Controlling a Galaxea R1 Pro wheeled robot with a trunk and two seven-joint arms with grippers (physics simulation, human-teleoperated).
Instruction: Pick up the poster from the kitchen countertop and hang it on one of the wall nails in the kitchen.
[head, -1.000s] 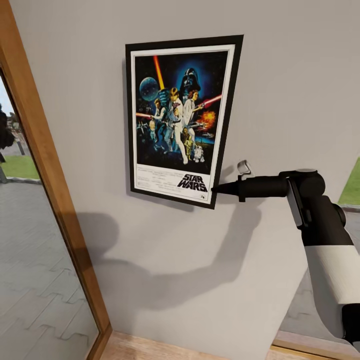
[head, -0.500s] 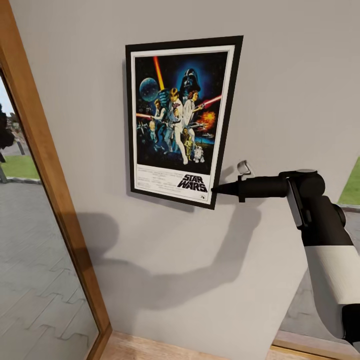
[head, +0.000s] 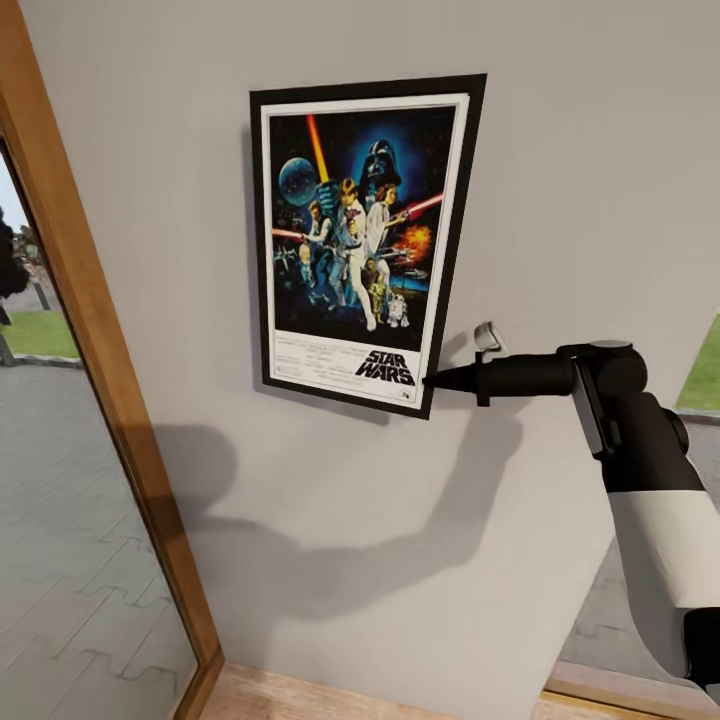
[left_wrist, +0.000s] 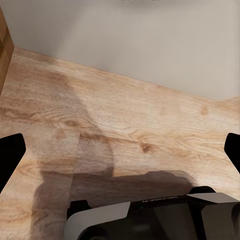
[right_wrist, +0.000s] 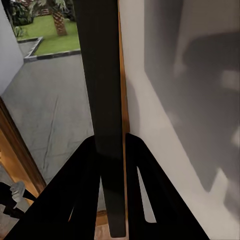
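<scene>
Now at hanging step, late stage. Right gripper (head: 432, 380) pinching the poster (head: 362, 240) at its lower right corner; in right wrist view, dark frame edge clamped between the two fingers (right_wrist: 85, 195), running straight away from the camera alongside the wall (right_wrist: 170, 100). Poster upright, extending up and away from the fingertips, flat against or just off the grey wall; contact not resolvable from head view. Slight slant of the right-hand frame edge, possibly perspective only. Wall nail not discernible, presumably hidden behind the poster's top.

Left gripper (left_wrist: 120, 150) spread wide, fingertips at the frame margins of its wrist view, pointing down at the wood floor (left_wrist: 125, 125); holding nothing, idle.

Wooden door frame (head: 90, 330) well beyond the poster's far side from the right gripper.

Judgement: placement essentially made, release pending. Next move calls for confirming that the top edge catches on a nail, then parting the fingers and backing straight off along the wall without dragging the corner. Risk: if not hooked, poster drops on release; sideways pull at the corner could tilt it.
</scene>
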